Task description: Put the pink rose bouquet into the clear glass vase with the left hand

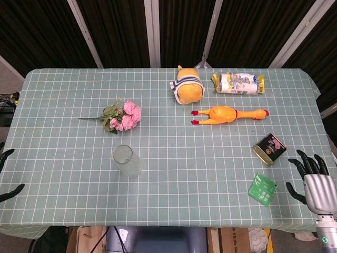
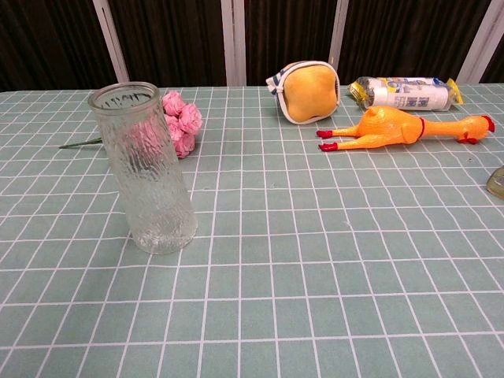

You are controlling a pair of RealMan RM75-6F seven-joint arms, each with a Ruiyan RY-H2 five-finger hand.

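Observation:
The pink rose bouquet lies flat on the table left of centre, its green stem pointing left. In the chest view the bouquet shows partly behind the vase. The clear glass vase stands upright just in front of the bouquet; the chest view shows the vase tall and empty. Only dark fingertips of my left hand show at the left frame edge, apart and holding nothing, well left of the vase. My right hand hangs open at the table's right front corner.
A yellow plush toy, a wrapped snack pack and a rubber chicken lie at the back right. A dark tin and a green packet sit near my right hand. The checked tablecloth covers the table.

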